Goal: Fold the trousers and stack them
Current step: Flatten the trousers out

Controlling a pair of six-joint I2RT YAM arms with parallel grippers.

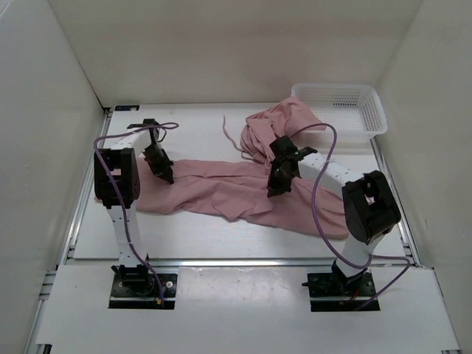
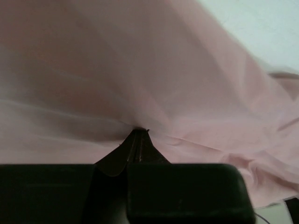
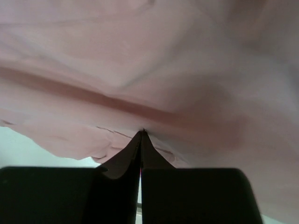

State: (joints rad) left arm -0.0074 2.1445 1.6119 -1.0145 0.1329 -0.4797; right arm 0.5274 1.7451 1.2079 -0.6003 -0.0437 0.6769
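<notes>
The dusty-pink trousers (image 1: pixel 221 193) lie spread across the table, one leg running left to right, the waist bunched at the back (image 1: pixel 284 122) with a drawstring (image 1: pixel 230 134) trailing out. My left gripper (image 1: pixel 167 175) is shut on the cloth at the left part of the trousers; in the left wrist view the closed tips (image 2: pixel 139 131) pinch pink fabric (image 2: pixel 154 70). My right gripper (image 1: pixel 276 188) is shut on the cloth near the middle; in the right wrist view its tips (image 3: pixel 142 133) pinch a fold of the trousers (image 3: pixel 154 60).
A white plastic basket (image 1: pixel 346 103) stands at the back right, with part of the trousers draped against its left rim. White walls enclose the table on three sides. Purple cables loop from both arms.
</notes>
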